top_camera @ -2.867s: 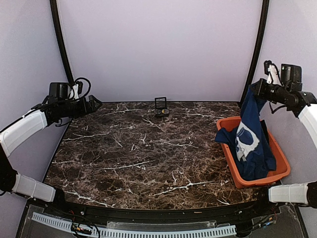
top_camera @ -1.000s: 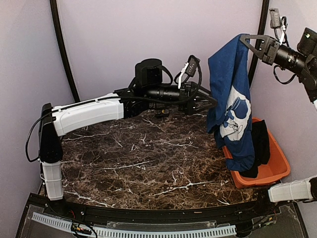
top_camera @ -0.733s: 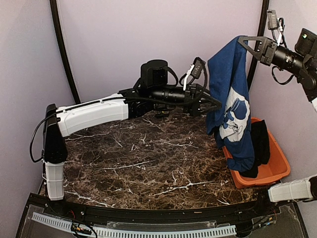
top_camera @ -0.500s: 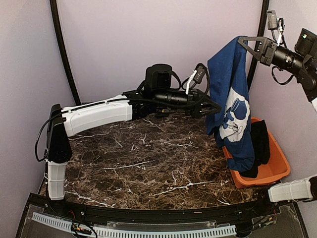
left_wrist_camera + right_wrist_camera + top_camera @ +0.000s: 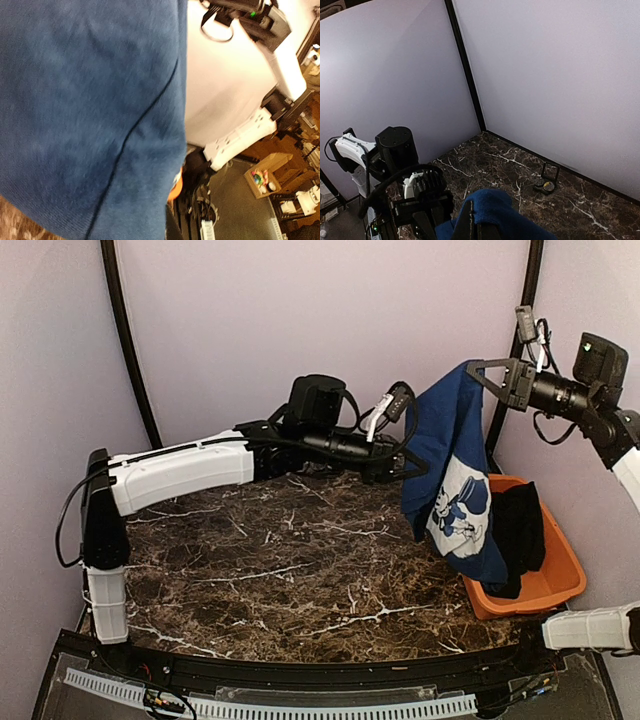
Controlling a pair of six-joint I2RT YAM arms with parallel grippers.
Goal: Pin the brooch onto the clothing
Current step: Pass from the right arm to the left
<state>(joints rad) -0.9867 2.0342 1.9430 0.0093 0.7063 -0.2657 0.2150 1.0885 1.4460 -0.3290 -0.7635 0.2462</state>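
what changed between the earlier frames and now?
The left gripper swung from the left side across to the T-shirt and shut on its left edge. The right gripper raised the shirt above the orange bin, staying shut on it. Unmoved: bin, black garment, small black case.

Robot lab test cell, plain lilac wall panels [image 5: 320, 330], black corner posts [image 5: 125, 340], dark marble-patterned counter [image 5: 280, 570], left arm [image 5: 180, 470] and right arm [image 5: 590, 625] bolted at near edge, slotted cable strip [image 5: 270, 706], wooden box [image 5: 262, 177] on the grey floor outside.
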